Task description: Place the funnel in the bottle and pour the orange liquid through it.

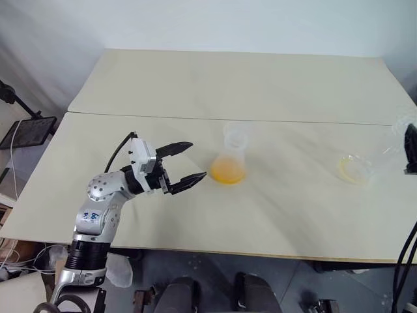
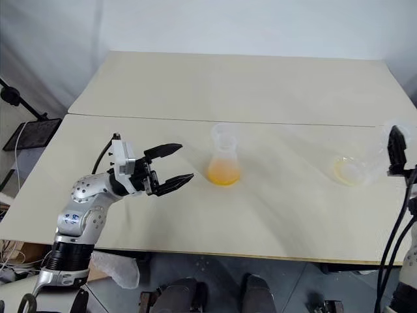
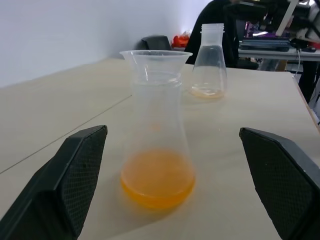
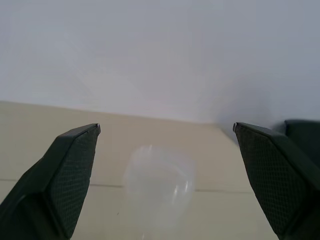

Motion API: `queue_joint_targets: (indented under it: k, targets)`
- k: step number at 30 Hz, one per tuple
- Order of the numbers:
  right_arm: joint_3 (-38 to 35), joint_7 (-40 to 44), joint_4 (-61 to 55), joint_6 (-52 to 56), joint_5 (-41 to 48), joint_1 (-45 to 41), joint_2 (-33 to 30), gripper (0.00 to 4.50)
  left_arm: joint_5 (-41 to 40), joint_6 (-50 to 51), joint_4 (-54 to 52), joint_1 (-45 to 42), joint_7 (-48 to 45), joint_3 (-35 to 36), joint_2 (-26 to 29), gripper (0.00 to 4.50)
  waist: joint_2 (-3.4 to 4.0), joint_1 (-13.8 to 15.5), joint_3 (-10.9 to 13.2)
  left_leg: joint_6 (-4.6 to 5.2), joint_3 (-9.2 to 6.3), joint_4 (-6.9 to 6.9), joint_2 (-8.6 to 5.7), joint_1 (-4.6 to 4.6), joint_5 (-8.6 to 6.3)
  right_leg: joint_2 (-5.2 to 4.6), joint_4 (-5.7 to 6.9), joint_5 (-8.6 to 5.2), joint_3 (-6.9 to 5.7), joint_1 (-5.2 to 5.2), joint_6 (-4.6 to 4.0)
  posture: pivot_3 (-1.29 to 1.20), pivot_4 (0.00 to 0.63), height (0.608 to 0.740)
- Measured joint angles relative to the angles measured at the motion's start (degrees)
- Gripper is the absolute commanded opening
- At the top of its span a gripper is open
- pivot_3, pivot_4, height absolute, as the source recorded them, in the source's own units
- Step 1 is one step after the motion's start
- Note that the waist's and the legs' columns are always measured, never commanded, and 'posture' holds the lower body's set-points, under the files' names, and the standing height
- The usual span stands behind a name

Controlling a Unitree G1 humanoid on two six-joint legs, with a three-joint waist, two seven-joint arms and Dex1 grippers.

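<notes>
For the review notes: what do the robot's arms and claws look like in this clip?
The left arm is silver-grey metal with round joint housings, a blue marking on the forearm and a black cable looping to a white wrist block. Its left claw has two black, tapered fingers with textured inner pads. The right claw has matching black fingers; black cables hang by that arm.

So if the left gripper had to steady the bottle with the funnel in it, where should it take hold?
Probably at the narrow waist of the bottle, just under the funnel and above the orange liquid. The bottle stands upright and tapers upward, so the wide base would fill the jaws. The left gripper is open, level and aimed at it from the robot's left, so a straight sideways approach suits.
</notes>
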Motion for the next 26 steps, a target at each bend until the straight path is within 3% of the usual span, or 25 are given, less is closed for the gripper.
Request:
queue_joint_targets:
  k: [6,13,19,26]
  targets:
    - [3.02,9.27,-13.48,2.91,7.29,4.28,-6.00,4.48,-1.69,4.61,0.09,0.28,-3.29,1.20,4.70,4.50,0.00,-0.08,-0.01,0.00,-0.08,-0.02,0.12,0.02,0.00,0.04,0.00,0.00,0.03,0.03,-0.01,0.00,0.150,0.740]
    - [11.09,21.19,-22.37,7.47,11.95,16.21,-7.38,4.48,-3.48,6.32,2.20,2.39,-5.82,5.93,8.18,4.50,-0.06,0.12,0.00,0.06,-0.11,-0.01,0.01,-0.01,-0.04,-0.07,-0.11,0.00,0.04,0.07,0.00,0.00,0.150,0.740]
    - [14.74,33.21,-18.29,0.55,7.83,21.30,-7.24,4.48,-2.89,3.95,2.64,7.62,-7.34,7.66,8.95,4.50,-0.09,0.09,0.02,0.06,-0.09,0.00,0.01,0.01,-0.04,-0.06,-0.15,0.01,0.05,0.08,0.01,0.00,0.150,0.740]
    - [15.42,39.19,-8.45,-4.19,6.63,17.34,-7.26,4.48,-0.36,-0.07,2.86,9.92,-6.97,8.21,9.81,4.50,-0.09,0.11,0.02,0.06,-0.10,0.01,0.03,0.05,-0.04,-0.16,-0.14,0.01,0.06,0.09,0.01,0.00,0.150,0.740]
